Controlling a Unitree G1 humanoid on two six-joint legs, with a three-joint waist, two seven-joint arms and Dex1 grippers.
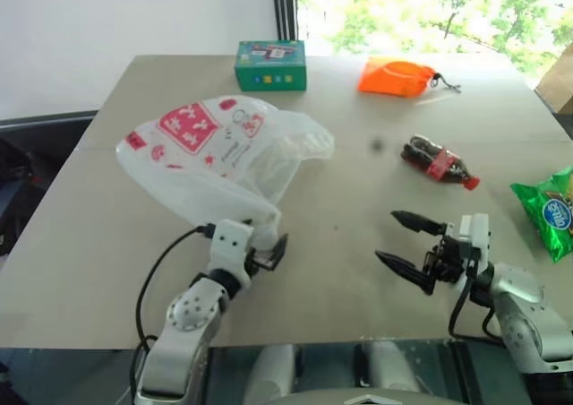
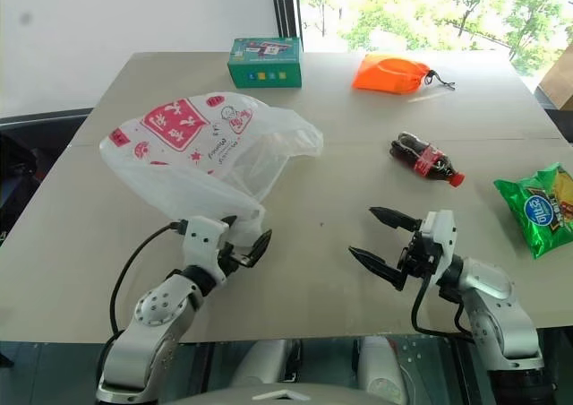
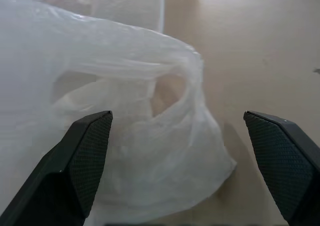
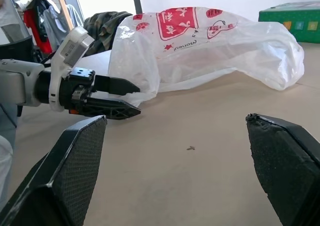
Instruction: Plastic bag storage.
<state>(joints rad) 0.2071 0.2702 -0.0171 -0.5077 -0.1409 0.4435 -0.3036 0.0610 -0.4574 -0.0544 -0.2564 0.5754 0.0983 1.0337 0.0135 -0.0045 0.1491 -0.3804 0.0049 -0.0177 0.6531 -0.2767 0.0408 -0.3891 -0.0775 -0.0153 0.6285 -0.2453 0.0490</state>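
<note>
Plastic bag (image 1: 215, 154) puffed on surface (image 1: 358, 271) | left hand (image 3: 175, 166) spread at near corner, right hand (image 1: 407, 244) spread, empty | step: reach | next: pinch corner, start folding

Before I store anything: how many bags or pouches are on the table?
2. The plastic bag lies on the near left, by the left hand. The small orange pouch sits at the far edge, right of the green box.

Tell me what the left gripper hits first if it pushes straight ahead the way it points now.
Most likely the plastic bag: its crumpled near end lies directly ahead of the open left gripper, between the two fingers. How much gap remains is hard to judge.
</note>
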